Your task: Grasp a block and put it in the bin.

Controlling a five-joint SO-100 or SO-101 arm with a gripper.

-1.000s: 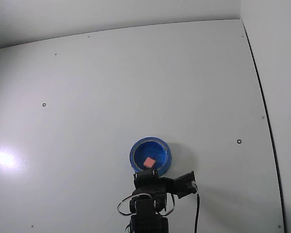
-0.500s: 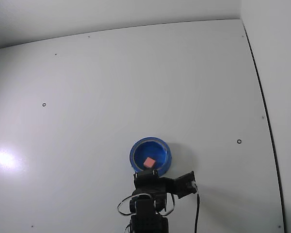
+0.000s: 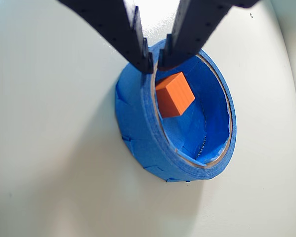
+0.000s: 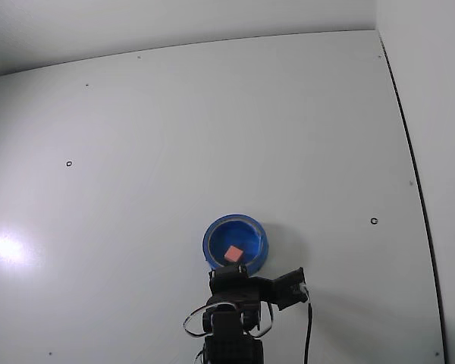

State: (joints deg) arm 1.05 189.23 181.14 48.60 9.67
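Note:
The block (image 3: 174,94) is a small orange-pink cube lying inside the blue bin (image 3: 138,128), near the rim closest to the arm. In the fixed view the block (image 4: 233,253) sits in the lower middle of the bin (image 4: 256,233). My gripper (image 3: 157,61) hangs just above the bin's near rim, its two black fingers (image 3: 138,39) slightly apart with a narrow gap and nothing between them. The block lies free, below and just beyond the fingertips. In the fixed view the gripper (image 4: 235,271) is at the bin's lower edge.
The bin stands on a plain white table (image 4: 174,136). A wall edge (image 4: 409,152) runs along the right side in the fixed view. The arm's base and cables (image 4: 231,326) are at the bottom centre.

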